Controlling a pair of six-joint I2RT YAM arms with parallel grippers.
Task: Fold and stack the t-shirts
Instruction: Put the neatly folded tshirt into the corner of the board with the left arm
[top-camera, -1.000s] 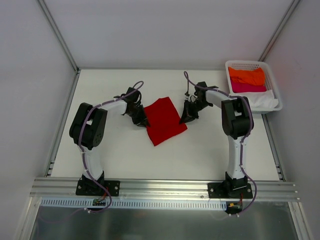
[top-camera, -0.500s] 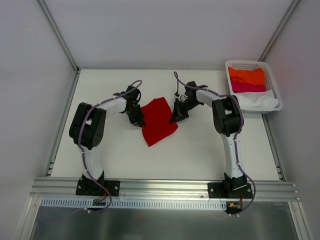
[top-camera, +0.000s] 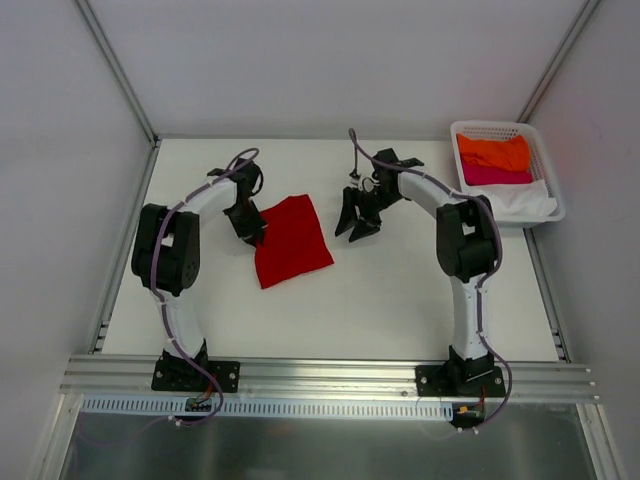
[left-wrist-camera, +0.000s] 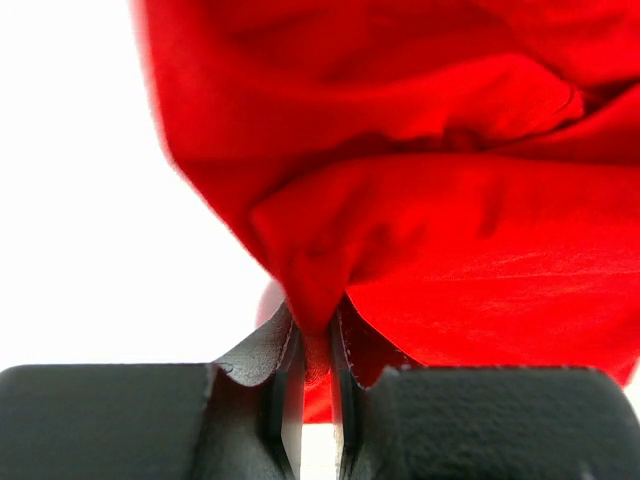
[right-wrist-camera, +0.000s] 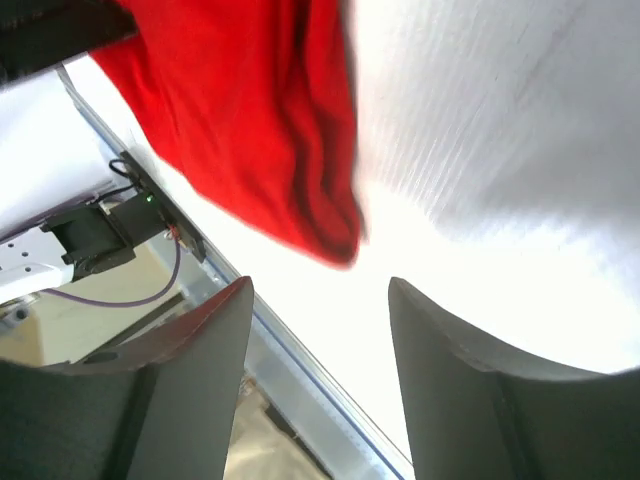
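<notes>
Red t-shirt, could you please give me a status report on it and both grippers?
Left gripper shut on edge of red t-shirt. Right gripper open, clear of cloth. Shirt lies on table, nothing blocking.

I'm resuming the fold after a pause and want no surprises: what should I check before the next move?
1. Left gripper pinches the red t-shirt: ok, cloth clamped in it.
2. Right gripper open, apart from the shirt: ok.
3. Shirt flat on the table: cannot tell; bunched at the grip.
4. Orange t-shirt, pink t-shirt and white t-shirt in the basket: ok.
5. Folded stack begun: not ok.
</notes>
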